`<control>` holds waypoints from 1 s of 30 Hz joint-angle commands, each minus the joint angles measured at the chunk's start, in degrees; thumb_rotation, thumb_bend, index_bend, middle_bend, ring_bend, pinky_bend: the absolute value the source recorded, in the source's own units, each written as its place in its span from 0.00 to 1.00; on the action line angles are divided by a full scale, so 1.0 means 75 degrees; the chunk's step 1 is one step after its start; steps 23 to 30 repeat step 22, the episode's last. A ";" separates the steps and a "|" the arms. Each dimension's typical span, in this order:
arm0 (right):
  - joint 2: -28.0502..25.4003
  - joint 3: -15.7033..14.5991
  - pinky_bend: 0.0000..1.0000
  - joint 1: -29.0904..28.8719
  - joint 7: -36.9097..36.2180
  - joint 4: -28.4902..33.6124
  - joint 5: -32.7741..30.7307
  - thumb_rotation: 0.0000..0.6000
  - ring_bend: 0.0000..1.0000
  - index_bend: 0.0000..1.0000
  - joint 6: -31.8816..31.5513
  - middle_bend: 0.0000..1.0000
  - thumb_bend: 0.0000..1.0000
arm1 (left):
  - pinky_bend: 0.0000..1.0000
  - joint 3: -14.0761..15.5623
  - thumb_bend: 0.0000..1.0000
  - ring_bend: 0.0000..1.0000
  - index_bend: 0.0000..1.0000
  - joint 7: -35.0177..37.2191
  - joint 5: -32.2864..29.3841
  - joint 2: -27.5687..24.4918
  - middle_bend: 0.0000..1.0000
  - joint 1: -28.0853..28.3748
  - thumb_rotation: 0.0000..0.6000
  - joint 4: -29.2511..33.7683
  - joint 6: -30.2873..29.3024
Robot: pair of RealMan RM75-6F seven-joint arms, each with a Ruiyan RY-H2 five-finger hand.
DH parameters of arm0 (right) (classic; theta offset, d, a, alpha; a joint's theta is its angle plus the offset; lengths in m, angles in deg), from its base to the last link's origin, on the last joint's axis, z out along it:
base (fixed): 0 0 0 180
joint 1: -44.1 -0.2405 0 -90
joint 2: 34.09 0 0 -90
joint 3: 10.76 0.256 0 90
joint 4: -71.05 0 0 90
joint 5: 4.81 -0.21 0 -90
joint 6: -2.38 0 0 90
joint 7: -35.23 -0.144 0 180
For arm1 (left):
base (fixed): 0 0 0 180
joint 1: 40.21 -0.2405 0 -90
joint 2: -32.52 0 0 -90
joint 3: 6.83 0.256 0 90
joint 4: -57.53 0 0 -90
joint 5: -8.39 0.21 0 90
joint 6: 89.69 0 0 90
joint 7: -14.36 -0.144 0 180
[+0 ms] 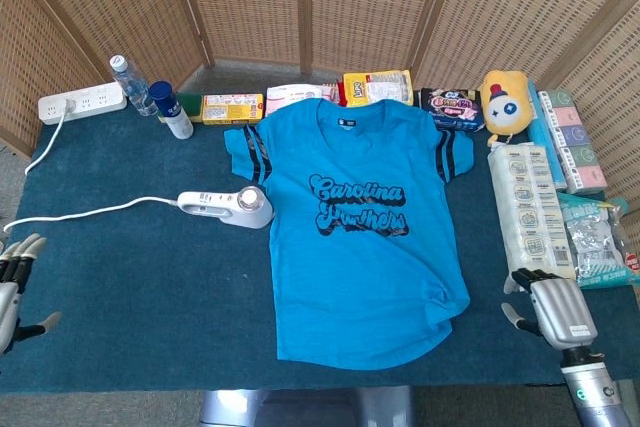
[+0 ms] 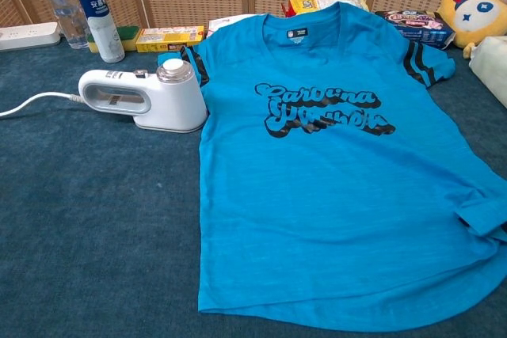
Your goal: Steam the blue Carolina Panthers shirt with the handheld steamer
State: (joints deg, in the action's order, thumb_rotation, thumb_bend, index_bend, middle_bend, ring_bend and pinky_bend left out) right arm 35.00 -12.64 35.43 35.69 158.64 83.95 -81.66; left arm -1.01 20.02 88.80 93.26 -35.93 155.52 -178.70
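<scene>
The blue Carolina Panthers shirt (image 1: 358,237) (image 2: 333,172) lies flat on the dark blue table, its lower right hem folded over. The white handheld steamer (image 1: 228,206) (image 2: 142,99) stands upright just left of the shirt, its white cord trailing off to the left. My left hand (image 1: 12,287) is at the table's far left front edge, fingers apart, holding nothing, far from the steamer. My right hand (image 1: 553,309) is at the front right, off the shirt, fingers apart and empty. Neither hand shows in the chest view.
Along the back edge stand a power strip (image 1: 80,103), a water bottle (image 1: 130,84), a blue-capped bottle (image 1: 171,109), snack boxes (image 1: 233,106) and a yellow plush toy (image 1: 503,100). Packaged goods (image 1: 530,217) are stacked at the right side.
</scene>
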 commanded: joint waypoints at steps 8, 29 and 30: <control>-0.0095 0.0127 0.48 0.0389 0.0204 0.0133 -0.0303 1.00 0.50 0.54 -0.0295 0.51 0.33 | 0.17 0.0099 0.17 0.02 0.07 0.0776 0.0192 -0.0013 0.11 -0.0902 1.00 -0.0612 -0.0708; -0.0117 0.0206 0.46 0.0623 0.0217 0.0186 -0.0294 1.00 0.48 0.51 -0.0402 0.49 0.33 | 0.17 -0.0079 0.17 0.03 0.09 0.0687 0.0540 -0.0087 0.13 -0.1026 1.00 -0.0472 -0.0578; -0.0117 0.0206 0.46 0.0623 0.0217 0.0186 -0.0294 1.00 0.48 0.51 -0.0402 0.49 0.33 | 0.17 -0.0079 0.17 0.03 0.09 0.0687 0.0540 -0.0087 0.13 -0.1026 1.00 -0.0472 -0.0578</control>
